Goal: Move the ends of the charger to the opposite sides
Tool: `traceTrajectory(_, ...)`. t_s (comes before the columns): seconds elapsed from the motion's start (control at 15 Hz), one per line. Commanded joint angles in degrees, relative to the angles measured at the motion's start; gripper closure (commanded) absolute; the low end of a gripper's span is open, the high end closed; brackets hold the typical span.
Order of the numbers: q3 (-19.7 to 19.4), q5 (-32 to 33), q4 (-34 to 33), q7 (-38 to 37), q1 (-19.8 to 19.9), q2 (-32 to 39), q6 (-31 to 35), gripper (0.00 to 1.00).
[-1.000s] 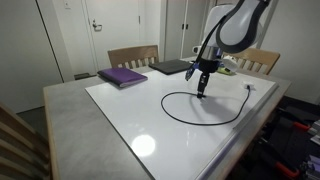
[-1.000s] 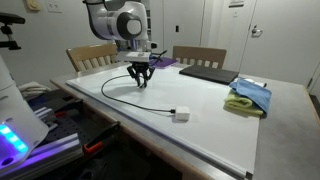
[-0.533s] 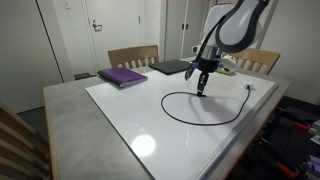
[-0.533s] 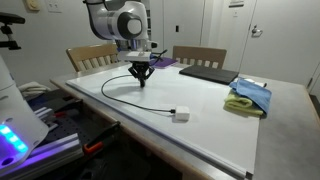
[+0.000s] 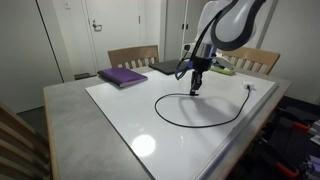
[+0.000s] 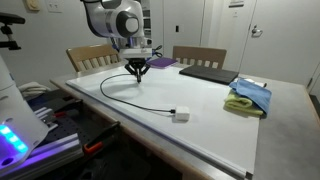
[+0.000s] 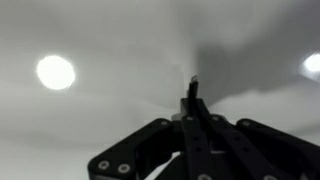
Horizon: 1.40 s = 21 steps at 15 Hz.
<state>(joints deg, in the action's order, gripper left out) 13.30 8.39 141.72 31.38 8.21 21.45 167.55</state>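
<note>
White tabletop (image 5: pixel 120 120) w/ grey border, wooden chairs and closed doors behind.

L to R in an exterior view: flat purple book (image 5: pixel 122 76) near the far left corner, closed dark laptop (image 5: pixel 170 67) just right of it, both well apart from the charger. Long thin black charger cable (image 5: pixel 157 106) lies in a wide open loop mid-tabletop. Robotiq gripper (image 5: pixel 196 88) points straight down at the loop's far end, holding the tiny black connector tip (image 7: pixel 192 90). Wrist view: fingers (image 7: pixel 150 142) pressed together, pinching that tip, which pokes out between them. Can't tell if the tip touches the tabletop. Far right, by the edge: small white-grey plug block (image 5: pixel 248 87), flat on the surface, apart from the gripper.

In an exterior view the plug block (image 6: pixel 181 115) sits near the front edge, w/ the gripper (image 6: pixel 137 73) further back.
</note>
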Motion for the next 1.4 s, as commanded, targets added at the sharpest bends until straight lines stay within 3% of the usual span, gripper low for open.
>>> traceTrajectory(0.0, 0.02, 0.04, -0.25, 0.15, -0.2, 0.15, -0.07, 0.94)
traceTrajectory(0.13, 0.02, 0.03, -0.26, 0.59, -0.04, 0.16, -0.07, 0.99)
traceTrajectory(0.33, 3.85, 1.19, -0.04, 8.21, 3.19, 1.34, 6.47, 0.99)
traceTrajectory(0.53, 4.71, 4.6, -1.53, 13.26, 2.82, -0.02, 4.57, 0.99)
traceTrajectory(0.8, 12.27, 4.3, -5.38, 24.63, 7.82, 2.4, 1.4, 0.99)
traceTrajectory(0.87, 7.87, 3.0, -2.64, 19.95, 3.42, 0.27, 3.66, 0.99)
traceTrajectory(0.93, 8.53, 2.5, -3.05, 20.65, 3.68, 0.29, 3.42, 0.94)
traceTrajectory(1.33, 7.67, 2.53, -2.93, 20.27, 3.0, 0.32, 3.48, 0.94)
